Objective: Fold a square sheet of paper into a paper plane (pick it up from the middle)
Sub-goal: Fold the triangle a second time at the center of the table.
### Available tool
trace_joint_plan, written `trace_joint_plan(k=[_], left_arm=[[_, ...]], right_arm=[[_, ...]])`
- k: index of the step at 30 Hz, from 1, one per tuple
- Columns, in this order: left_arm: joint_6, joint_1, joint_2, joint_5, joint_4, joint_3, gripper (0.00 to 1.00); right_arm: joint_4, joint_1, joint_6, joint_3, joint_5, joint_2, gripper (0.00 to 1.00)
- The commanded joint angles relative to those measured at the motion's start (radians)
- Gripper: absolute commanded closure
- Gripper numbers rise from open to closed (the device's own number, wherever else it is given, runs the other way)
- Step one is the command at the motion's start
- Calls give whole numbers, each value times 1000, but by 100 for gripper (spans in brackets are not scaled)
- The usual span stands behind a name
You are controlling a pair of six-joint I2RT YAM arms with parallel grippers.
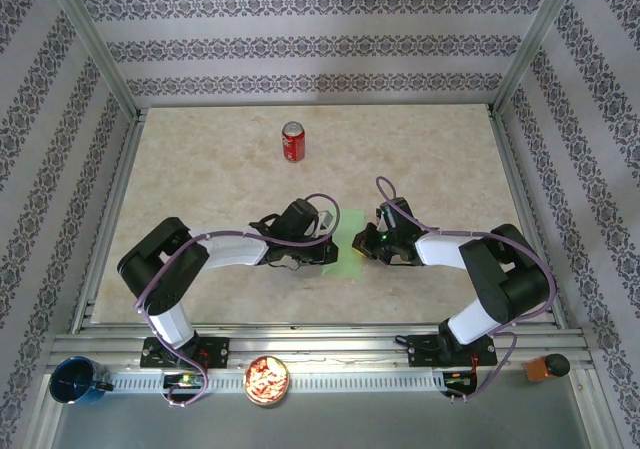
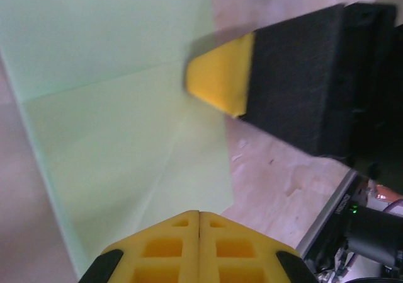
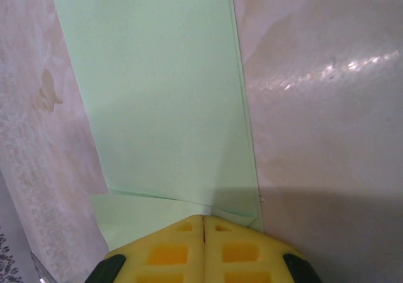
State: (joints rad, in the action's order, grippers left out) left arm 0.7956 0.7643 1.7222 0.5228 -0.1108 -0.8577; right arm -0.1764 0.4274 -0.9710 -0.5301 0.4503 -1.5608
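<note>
The light-green sheet of paper (image 1: 348, 242) lies flat on the table between my two grippers, folded into a narrower shape with overlapping layers and creases (image 2: 119, 125). My left gripper (image 1: 332, 241) is shut, and its yellow tips (image 2: 199, 213) rest over the paper's near part with nothing seen between them. My right gripper (image 1: 363, 241) is shut too, its tips (image 3: 203, 217) down on the paper (image 3: 157, 94) at a fold line where an upper layer overlaps a lower one. In the left wrist view the right gripper's yellow pad (image 2: 220, 75) sits at the paper's edge.
A red can (image 1: 292, 141) stands upright farther back on the table. A blue cup (image 1: 75, 381), a bowl of snacks (image 1: 267, 379) and an orange block (image 1: 545, 367) sit along the front rail. Patterned walls enclose the table.
</note>
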Motion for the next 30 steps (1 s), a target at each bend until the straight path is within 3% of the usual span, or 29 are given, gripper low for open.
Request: trace_joint_plan(k=[1, 16, 30], left_arm=[[24, 3, 28, 19, 16, -49, 100], [36, 41, 181, -60, 136, -207, 100], [32, 43, 204, -100, 149, -152, 100]], right_arm=[[63, -6, 6, 25, -39, -28, 100], [58, -8, 2, 30, -36, -27, 100], [69, -13, 8, 35, -45, -40, 100]])
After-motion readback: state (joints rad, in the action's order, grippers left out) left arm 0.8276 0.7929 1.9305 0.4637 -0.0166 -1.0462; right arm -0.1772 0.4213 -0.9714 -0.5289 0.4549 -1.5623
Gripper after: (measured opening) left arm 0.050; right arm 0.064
